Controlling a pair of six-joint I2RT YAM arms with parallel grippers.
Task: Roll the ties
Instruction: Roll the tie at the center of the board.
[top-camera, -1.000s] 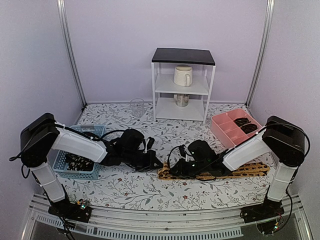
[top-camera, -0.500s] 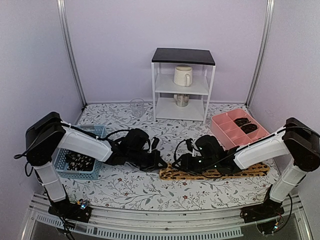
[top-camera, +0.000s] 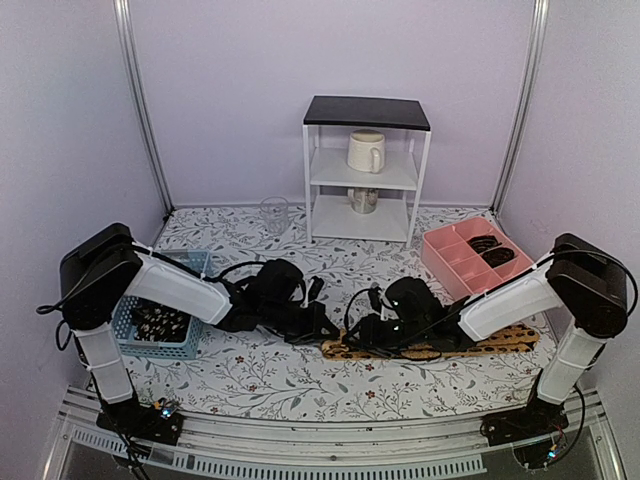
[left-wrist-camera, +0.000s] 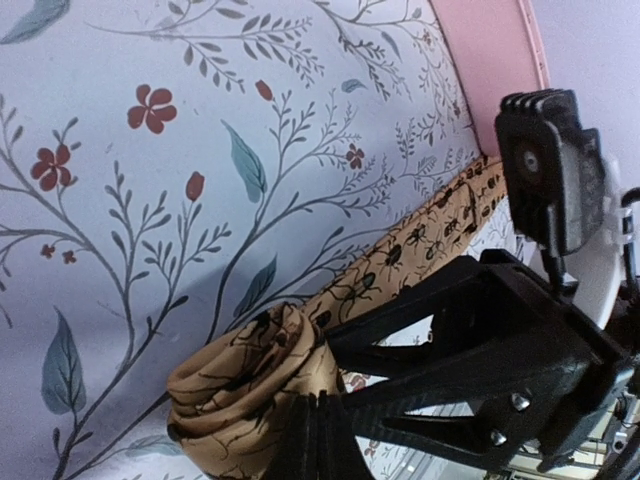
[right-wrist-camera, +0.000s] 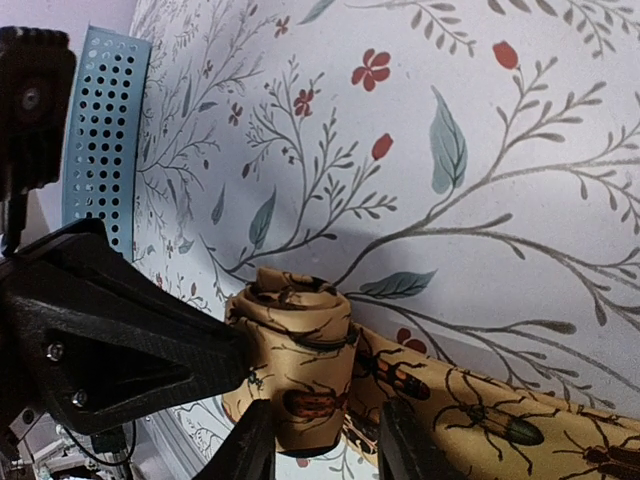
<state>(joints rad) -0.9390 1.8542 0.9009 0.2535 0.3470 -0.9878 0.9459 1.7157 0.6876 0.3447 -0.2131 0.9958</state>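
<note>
Floral tablecloth (top-camera: 260, 385): one tan tie (top-camera: 500, 338) is lying along the near right, one end rolled.
Left gripper (left-wrist-camera: 308, 425) is resting shut against the roll (left-wrist-camera: 245, 375); right gripper (right-wrist-camera: 325, 440) is straddling it, jaws apart. Two dark rolled ties (top-camera: 483, 242) are sitting in one pink tray (top-camera: 443, 262).

A golden-tan tie (right-wrist-camera: 462, 400), printed with dark brown and reddish beetles, is lying on a white tabletop (right-wrist-camera: 520, 200) that is showing grey-green leaves and small red flowers. A blue perforated basket (top-camera: 150, 347) is sitting left, a pink tray (top-camera: 440, 262) right.
</note>
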